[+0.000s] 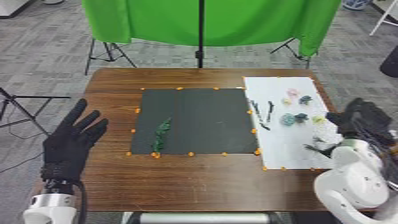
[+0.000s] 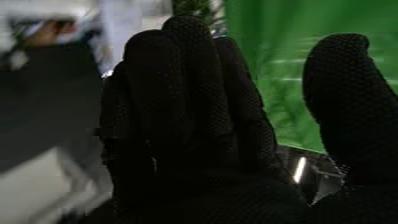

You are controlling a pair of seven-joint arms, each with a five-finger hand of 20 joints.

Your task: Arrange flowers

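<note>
Lying on the black mat [image 1: 209,115], towards its left side, a green leafy stem [image 1: 162,134] runs roughly front to back, its lower end near the mat's front edge. Dark mat surface reaches from the stem across to the right side, giving it broad room that way and less towards the left edge. Small orange markers [image 1: 179,88] are spaced around the mat's border.

Along the mat's right side lies a white sheet [image 1: 284,160], close against it. On the sheet, thin dark stems [image 1: 269,111] lie near the mat; farther right are a pale pink flower [image 1: 293,93], a teal flower [image 1: 287,119] and a yellow-green flower [image 1: 318,120], with gaps of white between. A dark green sprig [image 1: 315,149] sits nearer the front, close to the right arm.

The brown worktop [image 1: 195,187] extends as a wide strip in front of the mat, with narrower bands behind it and to its left. At the worktop's right edge is the right robot hand [image 1: 360,119], beside the flowers; in the wrist view the right robot hand [image 2: 209,145] has straight fingers together, the thumb well apart, nothing held. The left robot hand [image 1: 69,142] is at the left edge, fingers straight and spread, holding nothing. Beyond the far edge hangs a green cloth [image 1: 151,20].
</note>
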